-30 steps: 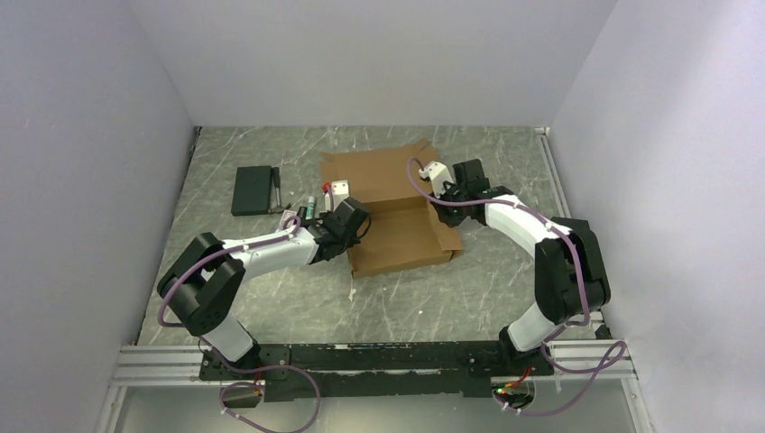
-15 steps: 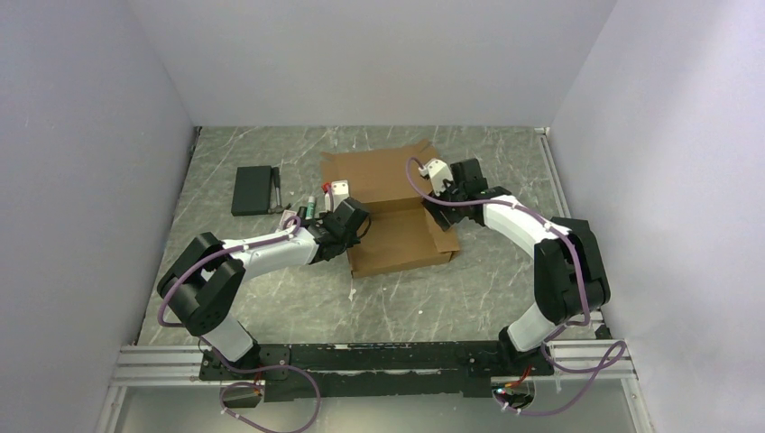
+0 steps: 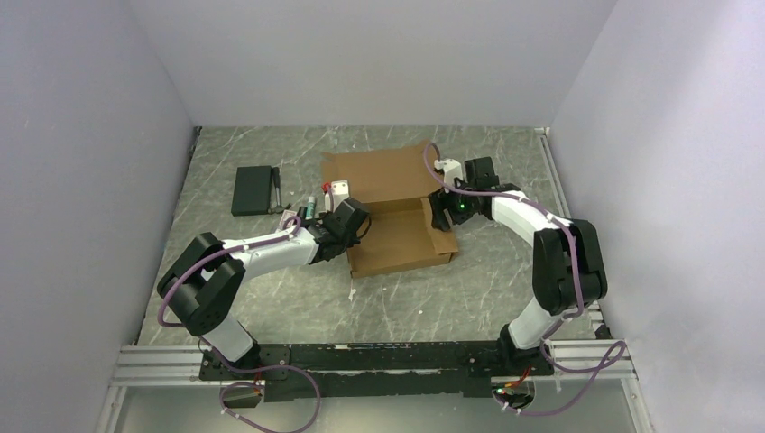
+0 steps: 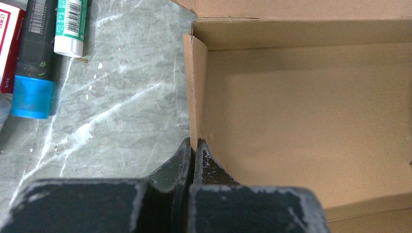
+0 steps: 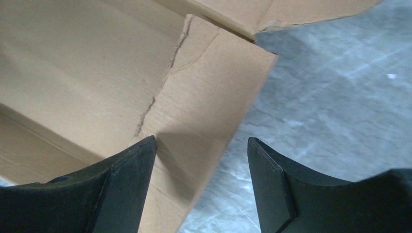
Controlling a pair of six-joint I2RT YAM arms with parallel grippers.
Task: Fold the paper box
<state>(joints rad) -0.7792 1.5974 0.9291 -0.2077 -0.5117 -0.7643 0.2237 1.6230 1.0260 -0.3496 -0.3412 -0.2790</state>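
Brown corrugated cardboard mailer box (image 3: 397, 216) at mid-table on grey marbled tabletop (image 3: 298, 298), shallow tray open upward, large rear panel behind it. Against the box's upright left side wall: left gripper (image 4: 194, 143), black fingers pressed together on that thin wall, pinching it near the middle of its length. At the box's right end: right gripper (image 5: 201, 160), jaws spread wide, nothing clamped. One black finger (image 5: 127, 170) over the creased, partly torn right flap, the other over bare tabletop just beyond the flap's edge. Left of the box, near its rear corner: small white carton with red print (image 3: 338, 189), blue-capped dark tube (image 4: 32, 63) and white tube with green label (image 4: 70, 24), lying side by side. Further left of the box, well apart: flat black rectangular case (image 3: 252, 189), slim dark stick (image 3: 278, 189) just beside it.
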